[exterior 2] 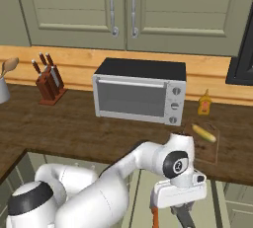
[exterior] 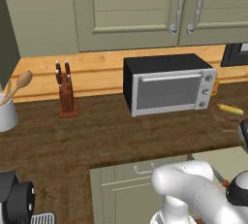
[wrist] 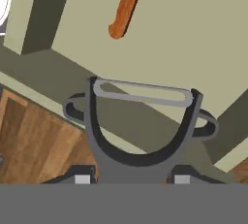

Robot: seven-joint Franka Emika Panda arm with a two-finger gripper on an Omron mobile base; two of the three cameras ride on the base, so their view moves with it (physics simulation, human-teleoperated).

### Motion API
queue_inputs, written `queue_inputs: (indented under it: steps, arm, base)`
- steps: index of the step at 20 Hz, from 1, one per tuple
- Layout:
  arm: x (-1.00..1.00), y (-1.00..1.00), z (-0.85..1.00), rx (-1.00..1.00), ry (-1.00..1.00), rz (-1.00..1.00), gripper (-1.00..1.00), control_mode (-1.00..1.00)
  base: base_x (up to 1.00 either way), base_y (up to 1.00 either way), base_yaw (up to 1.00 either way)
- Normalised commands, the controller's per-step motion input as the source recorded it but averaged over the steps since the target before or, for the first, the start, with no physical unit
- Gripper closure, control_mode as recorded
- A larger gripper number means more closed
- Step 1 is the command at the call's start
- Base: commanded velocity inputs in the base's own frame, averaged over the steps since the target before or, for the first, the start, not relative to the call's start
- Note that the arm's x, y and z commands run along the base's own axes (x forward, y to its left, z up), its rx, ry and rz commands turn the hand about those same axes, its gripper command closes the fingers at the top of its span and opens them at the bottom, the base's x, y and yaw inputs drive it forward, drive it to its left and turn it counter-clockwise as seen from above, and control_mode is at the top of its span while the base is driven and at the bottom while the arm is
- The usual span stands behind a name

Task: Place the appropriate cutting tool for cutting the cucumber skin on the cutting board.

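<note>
1. Knives with brown handles stand in a reddish wooden block (exterior: 67,97) near the dark wood counter's (exterior: 97,136) back edge, left of a silver toaster oven (exterior: 169,85).
2. Right of the oven, a small yellowish-green cucumber (exterior 2: 203,133) lies on the flat brown wooden cutting board (exterior 2: 206,148) by the counter's front edge.
3. Below that front edge, the two-finger gripper (wrist: 131,177) has its jaws clamped on the slim dark grey peeler (wrist: 140,121), over an open pale drawer.
</note>
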Motion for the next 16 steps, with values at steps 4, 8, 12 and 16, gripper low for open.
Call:
queue_inputs:
  steps: [4, 8, 12, 16]
  arm:
    - [-0.59, 0.02, 1.00, 0.00, 0.00, 0.17, 1.00, -1.00]
    - [-0.23, 0.00, 1.00, 0.00, 0.00, 0.16, 1.00, -1.00]
    - [0.06, 0.00, 0.99, 0.00, 0.00, 0.14, 1.00, -1.00]
    - [0.51, -0.08, 0.73, 0.01, 0.00, 0.11, 1.00, -1.00]
  base:
    - [0.00, 0.00, 0.00]
    - [0.00, 0.00, 0.00]
    - [0.00, 0.00, 0.00]
    - [0.00, 0.00, 0.00]
